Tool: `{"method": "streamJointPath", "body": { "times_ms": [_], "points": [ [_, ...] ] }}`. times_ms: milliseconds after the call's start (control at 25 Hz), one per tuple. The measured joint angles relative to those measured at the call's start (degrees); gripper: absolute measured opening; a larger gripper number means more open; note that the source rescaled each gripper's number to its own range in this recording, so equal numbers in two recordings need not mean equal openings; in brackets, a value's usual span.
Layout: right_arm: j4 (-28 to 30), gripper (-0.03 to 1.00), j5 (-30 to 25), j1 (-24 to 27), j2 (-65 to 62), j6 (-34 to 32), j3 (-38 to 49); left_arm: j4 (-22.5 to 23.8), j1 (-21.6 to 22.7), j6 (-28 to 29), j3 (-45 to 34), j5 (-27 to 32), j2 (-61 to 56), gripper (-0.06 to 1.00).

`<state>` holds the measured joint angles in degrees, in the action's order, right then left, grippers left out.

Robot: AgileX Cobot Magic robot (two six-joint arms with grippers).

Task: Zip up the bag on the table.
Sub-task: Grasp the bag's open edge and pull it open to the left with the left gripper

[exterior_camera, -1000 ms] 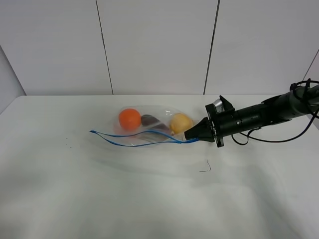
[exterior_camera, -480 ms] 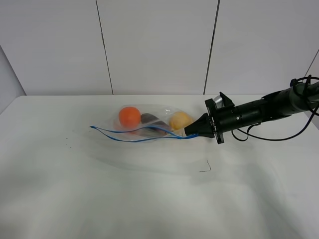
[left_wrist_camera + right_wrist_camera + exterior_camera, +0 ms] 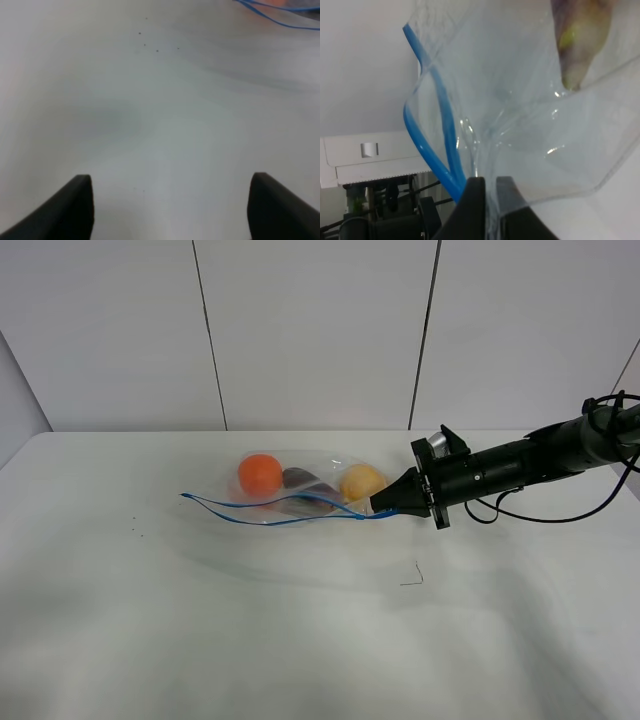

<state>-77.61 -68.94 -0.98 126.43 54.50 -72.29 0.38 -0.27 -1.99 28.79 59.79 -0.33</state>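
Observation:
The clear bag lies on the white table, holding an orange, a dark purple eggplant and a yellow pear. Its blue strip gapes open along the front. My right gripper is shut on the bag's right end at the strip; the right wrist view shows the fingers pinching plastic and the blue strip. My left gripper is open over bare table, with the strip's left end far ahead. It is out of the exterior view.
A small dark mark lies on the table in front of the right gripper. Tiny specks dot the table at left. White wall panels stand behind the table. The right arm's cable hangs near the table's right side.
The right gripper has lifted and pulled the bag's right end slightly, shifting the blue strip slightly back. Between half a second ago and now nothing visibly moves.

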Motion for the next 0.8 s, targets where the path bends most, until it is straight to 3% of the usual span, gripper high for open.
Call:
{"method": "streamJointPath", "body": {
  "times_ms": [120, 480, 800],
  "points": [
    [0.00, 0.00, 0.00, 0.00, 0.00, 0.00, 0.00, 0.27, 0.00, 0.00, 3.57, -1.84, 3.42, 0.93],
    [0.00, 0.00, 0.00, 0.00, 0.00, 0.00, 0.00, 0.21, 0.00, -2.47, 18.01, -11.84, 27.97, 0.93],
    [0.00, 0.00, 0.00, 0.00, 0.00, 0.00, 0.00, 0.21, 0.00, -4.12, 20.11, -25.82, 45.56, 0.93]
  ]
}}
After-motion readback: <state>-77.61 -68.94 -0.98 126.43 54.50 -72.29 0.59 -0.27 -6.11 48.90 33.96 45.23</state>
